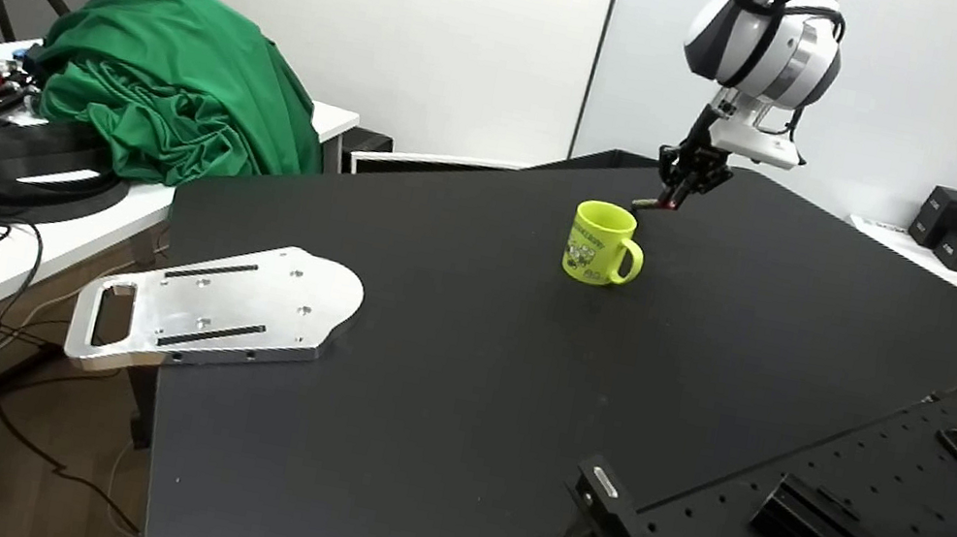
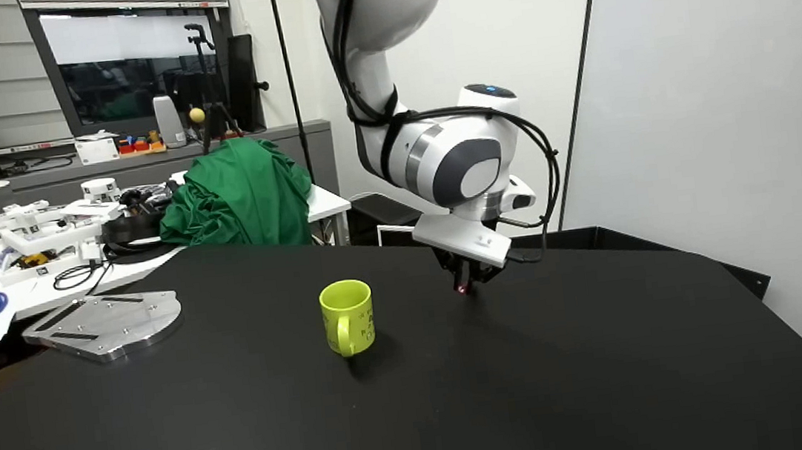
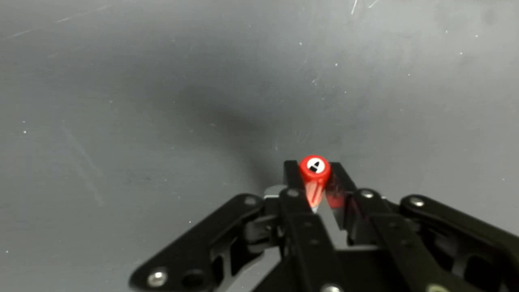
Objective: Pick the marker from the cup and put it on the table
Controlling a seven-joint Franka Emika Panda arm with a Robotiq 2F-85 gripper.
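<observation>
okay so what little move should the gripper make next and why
I'd probably ease the gripper down slightly until the marker surely rests on the table, before releasing it. The gripper is closed on the marker, which is out of the cup and over the table beside it, but the pictures don't settle whether it touches yet.

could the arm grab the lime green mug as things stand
Probably not yet: the gripper is shut on the marker, which would likely need setting down first. Otherwise the way over the black table looks free: both exterior views show nothing between gripper and mug.
</observation>
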